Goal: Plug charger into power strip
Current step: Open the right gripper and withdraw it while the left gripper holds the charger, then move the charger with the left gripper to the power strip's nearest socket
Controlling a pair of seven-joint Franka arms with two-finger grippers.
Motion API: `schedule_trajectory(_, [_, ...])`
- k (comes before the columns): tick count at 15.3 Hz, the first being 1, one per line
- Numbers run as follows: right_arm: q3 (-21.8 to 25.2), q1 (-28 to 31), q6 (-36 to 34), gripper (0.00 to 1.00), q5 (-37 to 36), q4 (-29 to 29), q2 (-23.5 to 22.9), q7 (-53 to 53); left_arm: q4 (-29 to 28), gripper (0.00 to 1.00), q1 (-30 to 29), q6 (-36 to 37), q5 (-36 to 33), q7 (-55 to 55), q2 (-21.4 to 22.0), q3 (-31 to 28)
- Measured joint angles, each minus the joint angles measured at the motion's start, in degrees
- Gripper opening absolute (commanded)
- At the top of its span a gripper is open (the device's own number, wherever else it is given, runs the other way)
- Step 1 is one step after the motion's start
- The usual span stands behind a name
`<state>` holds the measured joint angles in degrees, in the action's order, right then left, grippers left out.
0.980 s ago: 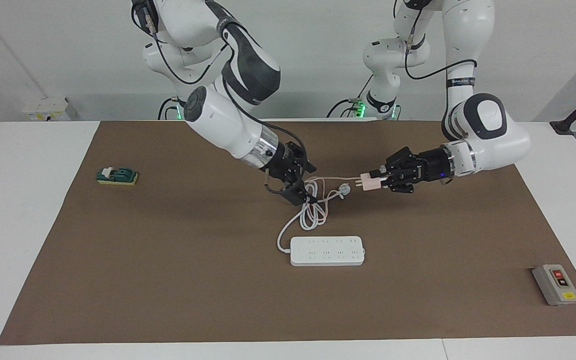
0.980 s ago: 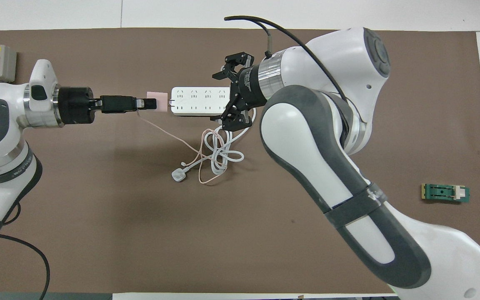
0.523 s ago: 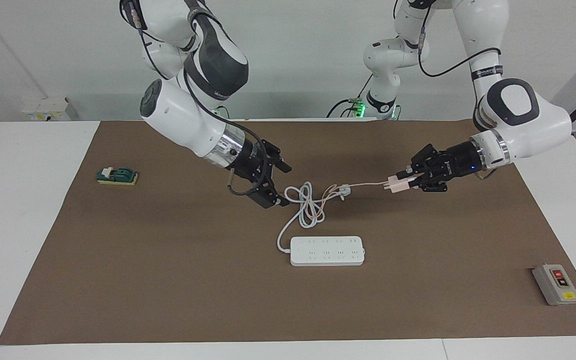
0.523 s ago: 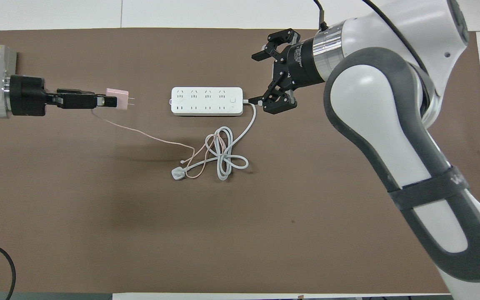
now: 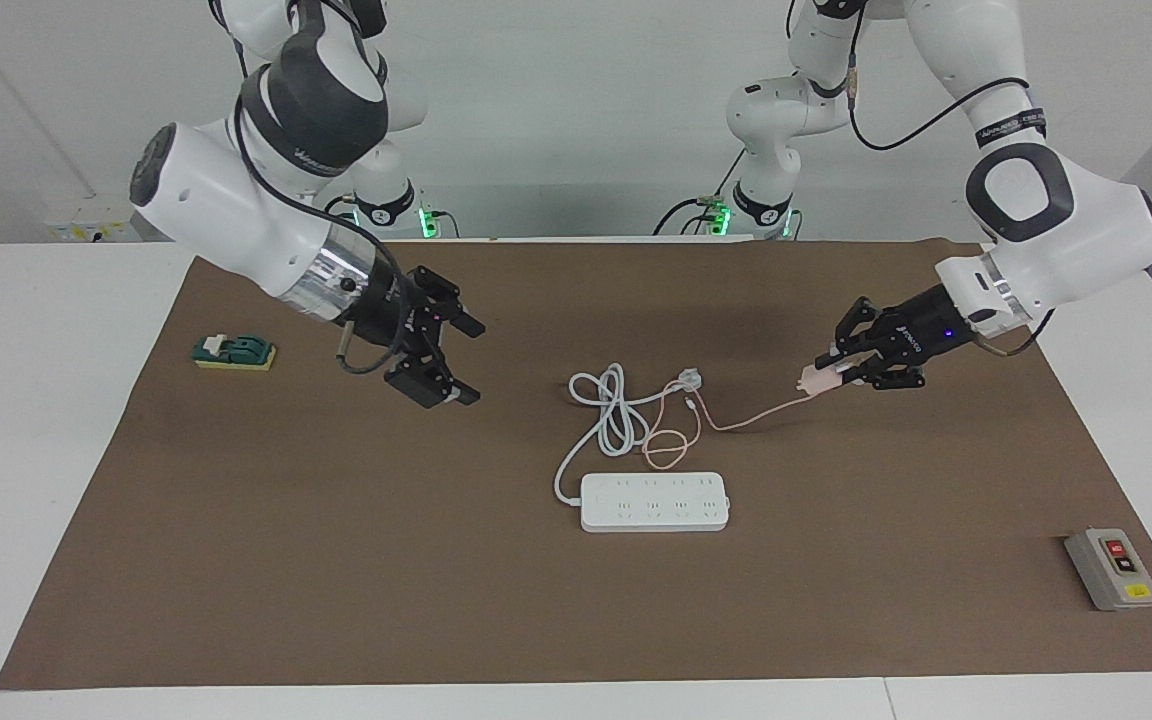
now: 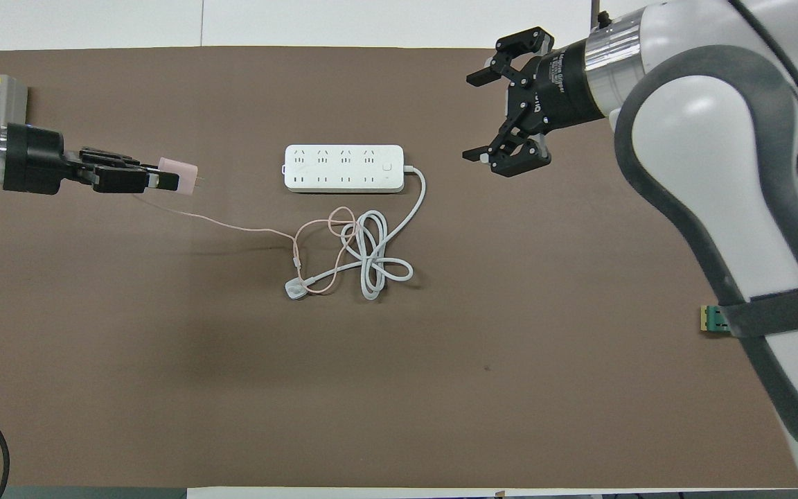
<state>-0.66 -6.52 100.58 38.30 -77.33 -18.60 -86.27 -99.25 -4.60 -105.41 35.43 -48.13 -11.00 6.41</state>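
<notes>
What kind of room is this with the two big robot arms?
Probably a robot lab or test room. Two white arms are mounted at a white table covered by a brown mat. Practice things lie spread out: a power strip, a grey button box, a small green switch.

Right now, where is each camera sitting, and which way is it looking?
Facing view: sits high across the table and looks toward the robots; both arms show in part, the left gripper holding the charger, the right gripper open.
Overhead view: sits high above the robots' end and looks steeply down; the forearms and grippers show.
Both views share the power strip, its coiled cord and the charger, half a turn apart.
</notes>
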Motion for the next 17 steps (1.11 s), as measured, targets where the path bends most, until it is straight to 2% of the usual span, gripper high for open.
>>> schedule_trajectory(4, [0.01, 3.12, -6.12, 1.0, -4.77, 0.09, 2.44, 12.23, 1.3, 0.0, 7.45, -7.47, -7.23, -2.83, -1.05, 0.28])
schedule_trajectory(8, [0.02, 3.55, -11.35, 1.0, -14.16, 0.14, 4.59, 27.93, 4.01, 0.0, 12.18, -11.45, -22.4, -4.74, -3.04, 0.94])
schedule_trajectory(13, [0.05, 5.4, -15.24, 1.0, -25.55, 0.14, 6.78, 51.37, 5.17, 0.0, 15.01, -13.53, -26.29, -12.07, -4.86, 1.19])
schedule_trajectory(17, [0.06, 5.65, -15.32, 1.0, -34.67, 0.15, 7.78, 68.43, 6.9, 0.0, 16.79, -15.39, -32.69, -16.7, -8.81, 1.31])
